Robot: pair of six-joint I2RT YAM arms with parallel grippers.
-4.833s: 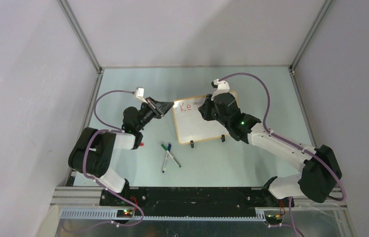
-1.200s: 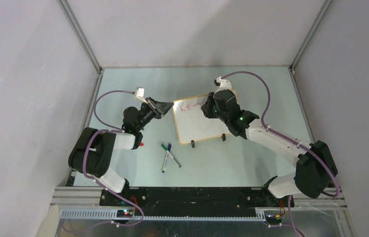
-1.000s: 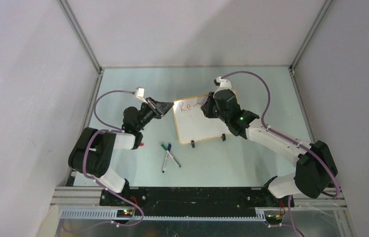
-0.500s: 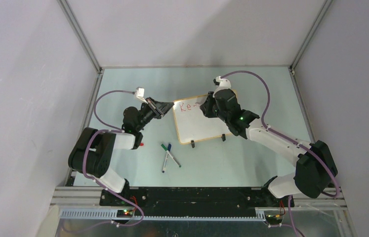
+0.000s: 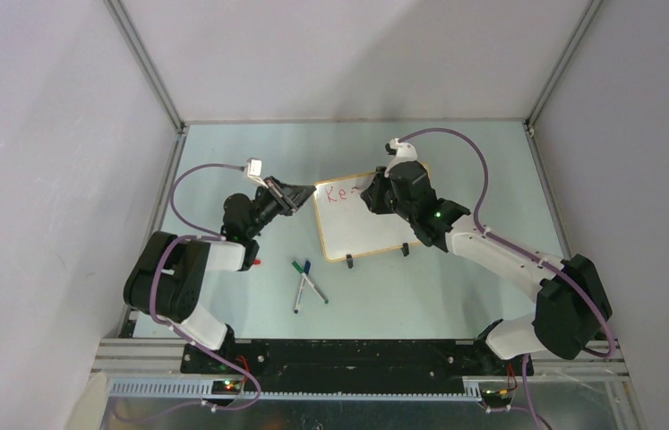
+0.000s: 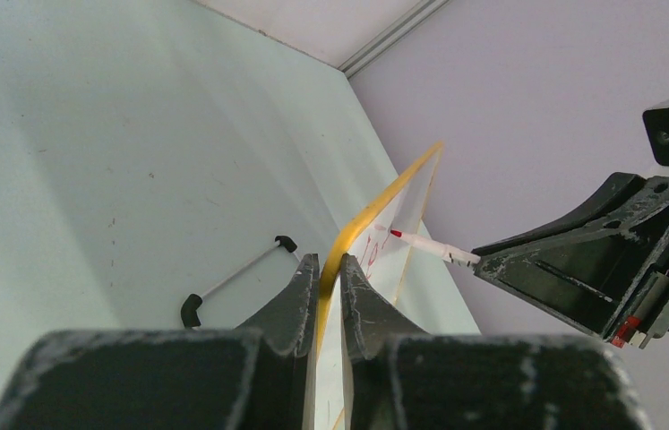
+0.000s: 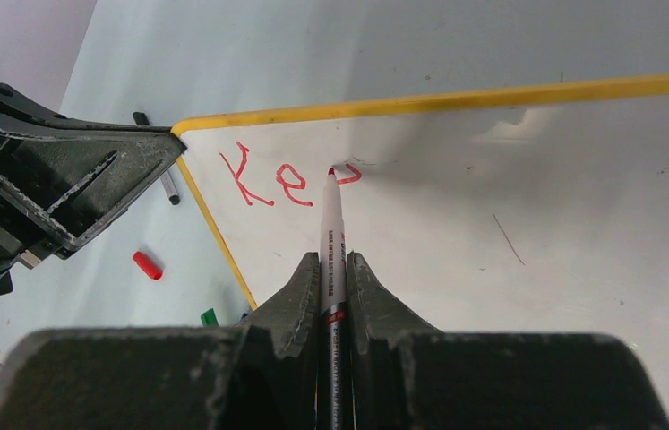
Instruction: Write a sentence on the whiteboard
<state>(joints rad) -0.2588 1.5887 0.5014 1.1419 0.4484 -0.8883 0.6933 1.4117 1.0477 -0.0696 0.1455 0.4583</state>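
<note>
Glossy whiteboard (image 5: 368, 229), with a thin yellow-orange frame and rounded corners, is propped tilted on two black clip feet (image 5: 348, 262). Its far-left corner is clamped by the left gripper (image 6: 329, 278). A slim white marker (image 7: 331, 219) is pinched in the right gripper (image 7: 332, 269), its red tip at the board's surface. The sentence (image 7: 281, 182) there reads only "Ke" plus a partial stroke.

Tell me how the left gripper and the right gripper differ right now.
The left gripper is clamped on the corner of the whiteboard; the right gripper is clamped on a red marker. The left sits beside the board, the right above its face, marker tip at the red letters. Both are shut.
</note>
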